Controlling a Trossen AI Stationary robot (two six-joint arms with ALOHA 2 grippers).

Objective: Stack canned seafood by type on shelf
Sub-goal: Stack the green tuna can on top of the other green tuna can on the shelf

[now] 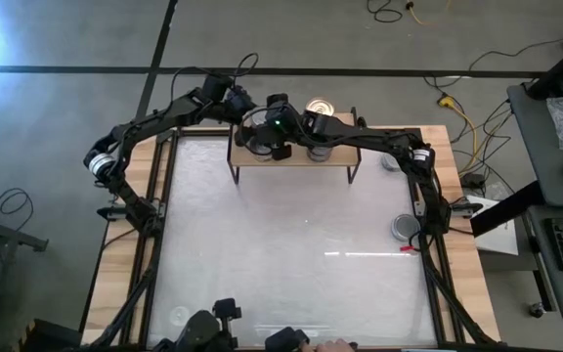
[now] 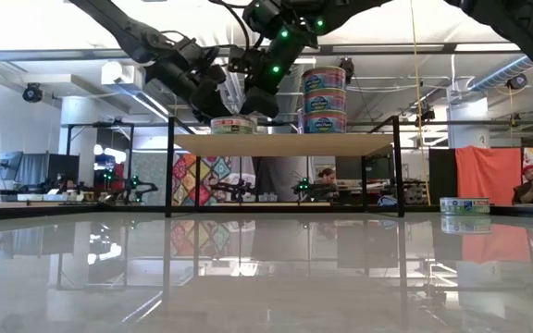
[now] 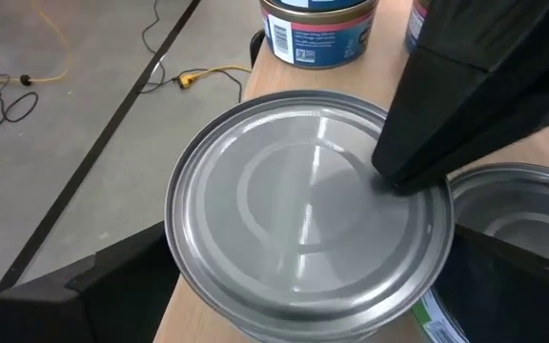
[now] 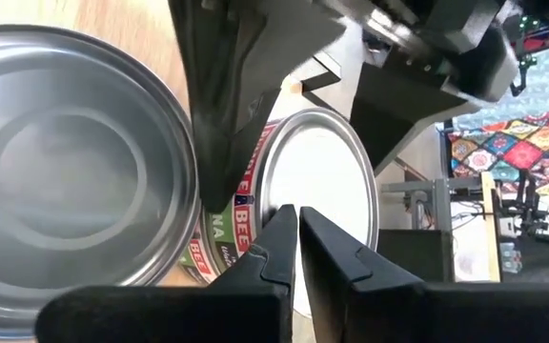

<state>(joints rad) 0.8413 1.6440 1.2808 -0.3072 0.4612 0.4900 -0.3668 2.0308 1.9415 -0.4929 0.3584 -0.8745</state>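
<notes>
— Where is the tin that is being handled?

— The silver-topped tin (image 3: 294, 200) stands upright on the shelf (image 2: 285, 144), towards its left end. The left gripper (image 3: 308, 276) is on it, with one dark finger on each side of its wall, spread wide open around it.

— Anything beside it?

— A second plain-topped tin (image 3: 518, 205) sits right next to it on the same board. One left finger runs down through the narrow space between the two.

— And the other arm?

— The right gripper (image 4: 298, 224) comes in from the right over the shelf. Its fingers are pressed together with only a thin slit between them, holding nothing, and the tip rests on the rim of the silver-topped tin's lid.

— What else is on the shelf?

— A stack of three labelled tins (image 2: 324, 97) stands towards the middle of the shelf, to the right of both grippers. The top one shows a gold lid from above.

— Where does the shelf stand?

— At the middle of the far edge of the worktop (image 1: 291, 244), on thin black legs.

— Any tins off it?

— Two. One loose tin (image 1: 406, 227) lies by the right edge of the worktop, about halfway along. Another tin (image 1: 392, 161) is nearer the far right corner, just past the shelf's right end.
</notes>
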